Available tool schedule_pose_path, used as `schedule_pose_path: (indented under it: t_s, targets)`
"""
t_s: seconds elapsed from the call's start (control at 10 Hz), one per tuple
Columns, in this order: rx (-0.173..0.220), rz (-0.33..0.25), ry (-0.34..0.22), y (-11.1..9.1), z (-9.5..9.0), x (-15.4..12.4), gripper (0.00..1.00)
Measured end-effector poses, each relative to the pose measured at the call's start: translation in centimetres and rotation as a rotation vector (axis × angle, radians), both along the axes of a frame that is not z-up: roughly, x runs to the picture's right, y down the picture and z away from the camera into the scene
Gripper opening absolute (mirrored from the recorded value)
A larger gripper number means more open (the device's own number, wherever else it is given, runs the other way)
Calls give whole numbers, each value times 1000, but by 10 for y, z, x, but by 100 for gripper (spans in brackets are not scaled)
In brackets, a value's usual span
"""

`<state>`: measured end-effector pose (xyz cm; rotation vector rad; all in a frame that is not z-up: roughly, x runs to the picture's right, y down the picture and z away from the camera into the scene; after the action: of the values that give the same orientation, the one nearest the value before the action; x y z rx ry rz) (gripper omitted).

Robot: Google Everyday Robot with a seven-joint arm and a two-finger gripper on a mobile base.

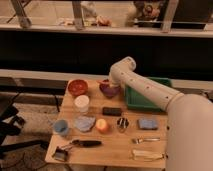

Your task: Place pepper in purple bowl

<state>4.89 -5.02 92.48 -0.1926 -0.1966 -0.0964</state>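
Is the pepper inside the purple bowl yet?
Cannot tell. The robot's arm bends down over the purple bowl, hiding its hand and most of the bowl's inside. No pepper shows anywhere on the table.
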Motion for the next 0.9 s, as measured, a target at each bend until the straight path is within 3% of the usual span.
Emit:
schedule_pose_path:
  t_s: [0.2,0.3,0.9]
  targets:
    - [10,-7,-3,0,-4,-7,74]
    - [13,-9,-3,0,-5,-8,79]
    - [42,-13,-6,-6,-12,-16,80]
